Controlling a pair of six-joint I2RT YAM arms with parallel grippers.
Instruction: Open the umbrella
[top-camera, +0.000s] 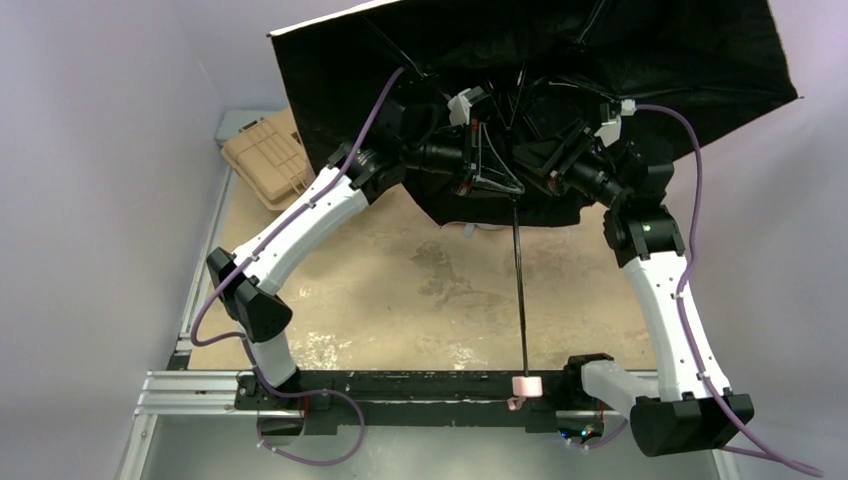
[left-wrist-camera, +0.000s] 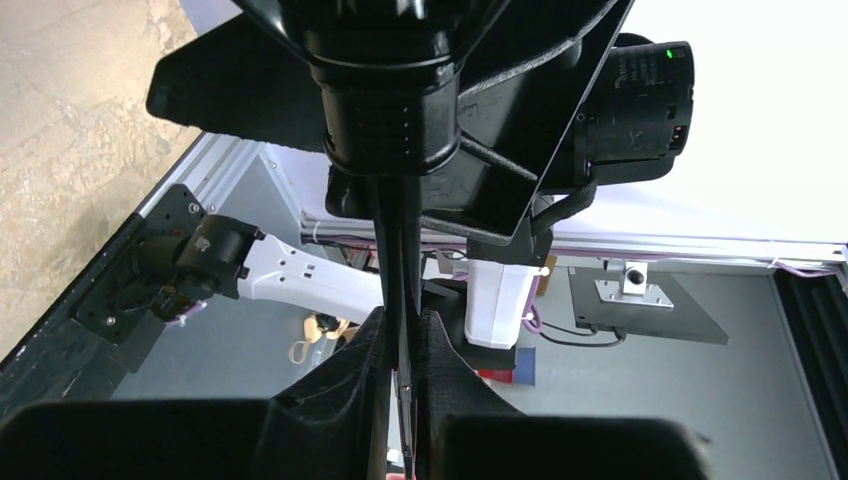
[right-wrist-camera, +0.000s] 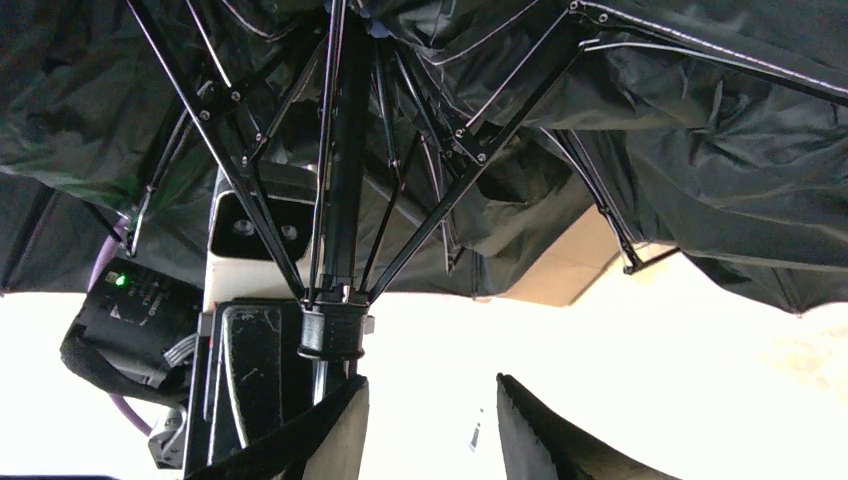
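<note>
Left pincer (left-wrist-camera: 403, 345) closed tight on thin shaft (top-camera: 520, 290) of umbrella (top-camera: 600, 60). Right pincer (right-wrist-camera: 430, 405) parted, gripping nothing, just beside shaft. Canopy spread, far side.

The umbrella (top-camera: 560, 60) showed a black lining edged with a thin pale line, and it had a black shaft (top-camera: 520, 290) and a pale pink handle (top-camera: 527, 386). The surface (top-camera: 420, 290) was sandy tan, mottled with darker grey-brown stains and whitish scuffs, and the toolbox (top-camera: 268, 155) was plain tan. The left arm (top-camera: 300, 225) and right arm (top-camera: 675, 320) were white with black joints and purple cables (top-camera: 695, 165), and a green light (top-camera: 650, 226) glowed on the right one.
</note>
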